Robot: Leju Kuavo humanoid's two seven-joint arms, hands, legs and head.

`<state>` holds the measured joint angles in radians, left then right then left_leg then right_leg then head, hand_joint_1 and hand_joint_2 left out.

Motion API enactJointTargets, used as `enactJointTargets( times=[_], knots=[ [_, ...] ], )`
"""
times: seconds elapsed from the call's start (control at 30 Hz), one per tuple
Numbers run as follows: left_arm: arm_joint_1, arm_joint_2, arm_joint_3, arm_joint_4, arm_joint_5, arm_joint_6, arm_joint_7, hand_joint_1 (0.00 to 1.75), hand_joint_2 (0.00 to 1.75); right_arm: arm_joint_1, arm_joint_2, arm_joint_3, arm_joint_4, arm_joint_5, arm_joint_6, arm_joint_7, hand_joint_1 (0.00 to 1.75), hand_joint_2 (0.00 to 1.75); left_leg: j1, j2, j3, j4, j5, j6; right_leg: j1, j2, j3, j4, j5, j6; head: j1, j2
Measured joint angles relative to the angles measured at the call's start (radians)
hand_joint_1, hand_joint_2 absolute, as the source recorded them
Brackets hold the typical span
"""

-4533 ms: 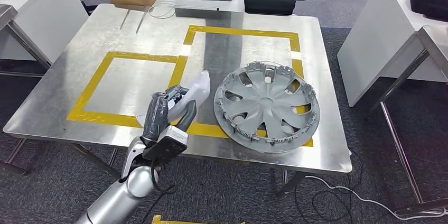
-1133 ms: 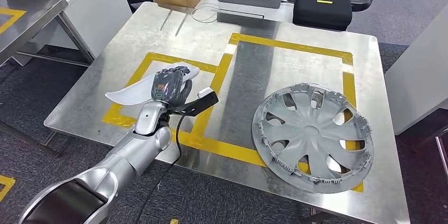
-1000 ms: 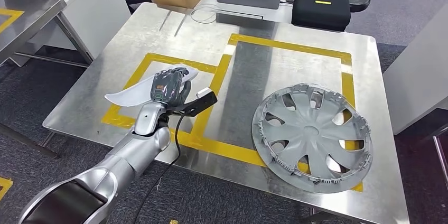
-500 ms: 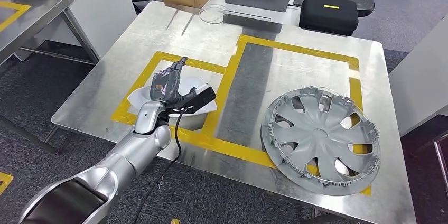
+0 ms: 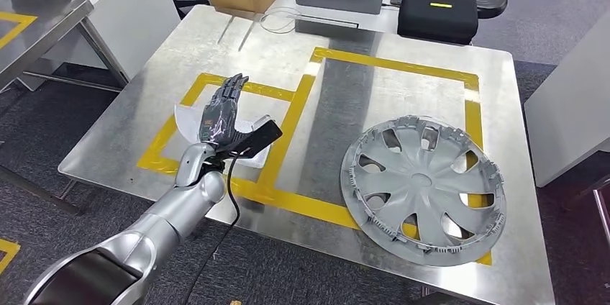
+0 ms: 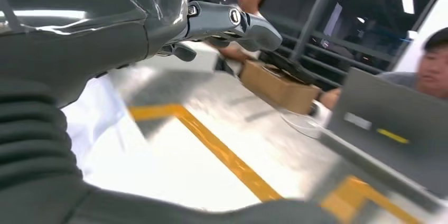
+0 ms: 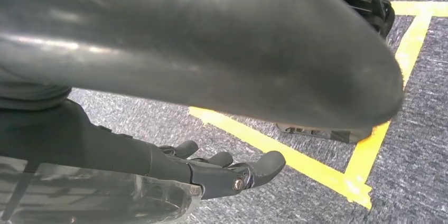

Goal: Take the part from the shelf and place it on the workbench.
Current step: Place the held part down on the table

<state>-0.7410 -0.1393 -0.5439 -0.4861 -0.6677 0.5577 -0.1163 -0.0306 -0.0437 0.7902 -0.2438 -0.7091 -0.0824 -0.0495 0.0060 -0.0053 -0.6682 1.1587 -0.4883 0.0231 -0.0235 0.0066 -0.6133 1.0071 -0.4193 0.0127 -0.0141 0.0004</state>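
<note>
White plastic part (image 5: 188,119) lies on the table (image 5: 374,96) inside the yellow tape square (image 5: 288,98), so the left hand (image 5: 219,112) above it spreads its fingers (image 5: 231,86) and holds nothing.

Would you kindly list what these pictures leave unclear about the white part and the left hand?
- White part: the head view has the left hand covering its middle, so contact is unclear.
- Left wrist view: the part is a blur beside the hand's grey cover.
- Hubcap: its underside is hidden.
</note>
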Motion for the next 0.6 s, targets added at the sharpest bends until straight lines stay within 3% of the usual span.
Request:
enactJointTargets(
  times=[0.07, 0.1, 0.17, 0.23, 0.3, 0.37, 0.4, 0.43, 0.47, 0.53, 0.6],
  knots=[
    [0.019, -0.005, 0.016, -0.046, 0.125, -0.056, -0.068, 0.00, 0.00, 0.000, 0.002, 0.003, 0.000, -0.008, 0.000, 0.001, 0.00, 0.00, -0.007, 0.003, 0.060, -0.119, 0.039, 0.018, 0.005, 0.000, 0.001, -0.002, 0.001, 0.002, 0.001, 0.000],
    [0.034, -0.009, 0.022, -0.076, 0.192, -0.087, -0.093, 0.00, 0.00, 0.001, 0.004, 0.005, 0.000, -0.012, 0.000, 0.000, 0.00, 0.00, -0.012, 0.004, 0.072, -0.144, 0.042, 0.023, 0.005, -0.001, 0.001, -0.003, 0.001, 0.005, 0.001, 0.000],
    [0.071, -0.012, 0.026, -0.146, 0.308, -0.137, -0.121, 0.00, 0.00, 0.003, 0.006, 0.010, 0.000, -0.018, 0.000, -0.004, 0.00, 0.00, -0.019, 0.006, 0.075, -0.153, 0.042, 0.029, 0.003, -0.003, 0.003, -0.008, 0.003, 0.013, 0.001, 0.000],
    [0.113, -0.013, 0.025, -0.226, 0.431, -0.196, -0.136, 0.00, 0.00, 0.005, 0.007, 0.014, 0.000, -0.024, -0.001, -0.011, 0.00, 0.00, -0.015, 0.007, 0.088, -0.171, 0.054, 0.036, 0.004, -0.004, -0.004, 0.004, -0.005, 0.019, 0.002, 0.000],
    [0.168, -0.009, 0.014, -0.337, 0.634, -0.313, -0.149, 0.00, 0.00, 0.008, 0.006, 0.016, 0.002, -0.031, -0.004, -0.021, 0.00, 0.00, -0.009, 0.008, 0.099, -0.188, 0.066, 0.041, 0.004, -0.006, -0.043, 0.087, -0.049, 0.014, 0.004, 0.000],
    [0.246, 0.013, -0.014, -0.494, 0.892, -0.477, -0.164, 0.00, 0.00, 0.011, 0.005, 0.019, 0.004, -0.038, -0.007, -0.035, 0.00, 0.00, -0.011, 0.008, 0.098, -0.189, 0.067, 0.043, 0.003, -0.006, -0.104, 0.222, -0.107, 0.011, 0.004, 0.000],
    [0.288, 0.032, -0.033, -0.578, 1.002, -0.554, -0.175, 0.00, 0.00, 0.014, 0.005, 0.020, 0.006, -0.043, -0.008, -0.041, 0.00, 0.00, -0.012, 0.008, 0.098, -0.188, 0.066, 0.043, 0.001, -0.006, -0.123, 0.265, -0.121, 0.014, 0.004, 0.000],
    [0.325, 0.054, -0.055, -0.660, 1.084, -0.615, -0.188, 0.00, 0.00, 0.017, 0.005, 0.021, 0.008, -0.048, -0.009, -0.047, 0.00, 0.00, -0.012, 0.007, 0.097, -0.188, 0.064, 0.041, 0.000, -0.006, -0.124, 0.271, -0.119, 0.022, 0.004, 0.000],
    [0.355, 0.076, -0.076, -0.734, 1.132, -0.654, -0.200, 0.00, 0.00, 0.019, 0.004, 0.022, 0.009, -0.052, -0.009, -0.052, 0.00, 0.00, -0.011, 0.006, 0.097, -0.185, 0.062, 0.038, -0.003, -0.006, -0.102, 0.232, -0.101, 0.032, 0.004, 0.000],
    [0.396, 0.115, -0.109, -0.852, 1.172, -0.686, -0.211, 0.00, 0.00, 0.021, 0.004, 0.023, 0.011, -0.056, -0.010, -0.057, 0.00, 0.00, -0.011, 0.002, 0.096, -0.175, 0.054, 0.028, -0.008, -0.006, -0.025, 0.089, -0.052, 0.048, 0.004, 0.000],
    [0.419, 0.142, -0.128, -0.930, 1.182, -0.692, -0.214, 0.00, 0.00, 0.020, 0.006, 0.025, 0.012, -0.058, -0.010, -0.060, 0.00, 0.00, -0.014, -0.001, 0.092, -0.162, 0.045, 0.016, -0.008, -0.005, 0.021, 0.005, -0.031, 0.042, 0.004, 0.000]
  ],
)
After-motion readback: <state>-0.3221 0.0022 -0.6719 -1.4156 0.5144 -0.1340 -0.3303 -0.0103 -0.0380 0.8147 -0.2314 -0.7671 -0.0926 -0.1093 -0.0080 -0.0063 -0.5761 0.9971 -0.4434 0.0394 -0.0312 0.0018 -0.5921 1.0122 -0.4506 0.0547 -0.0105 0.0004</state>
